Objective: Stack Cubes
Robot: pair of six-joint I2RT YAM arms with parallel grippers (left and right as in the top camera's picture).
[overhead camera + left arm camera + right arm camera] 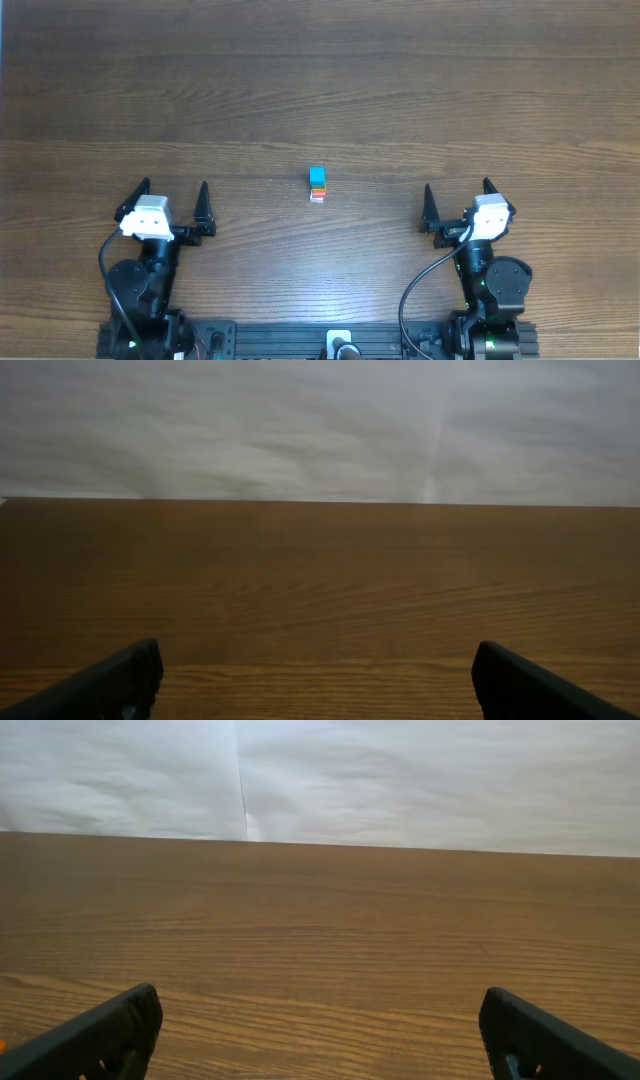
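Your cube stack (318,187), blue cube (317,175) on top, stands mid-desk (320,80). Your left end effector (173,190) sits at 8 o'clock from it and your right end effector (458,190) at 4 o'clock, both spread wide and holding nothing.

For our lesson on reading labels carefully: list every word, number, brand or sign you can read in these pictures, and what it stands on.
No text can be read.
The small stack of coloured cubes, blue on top, is too small to show any print.
The brown wooden table, the black left gripper, the black right gripper and the pale wall behind carry no legible marks.
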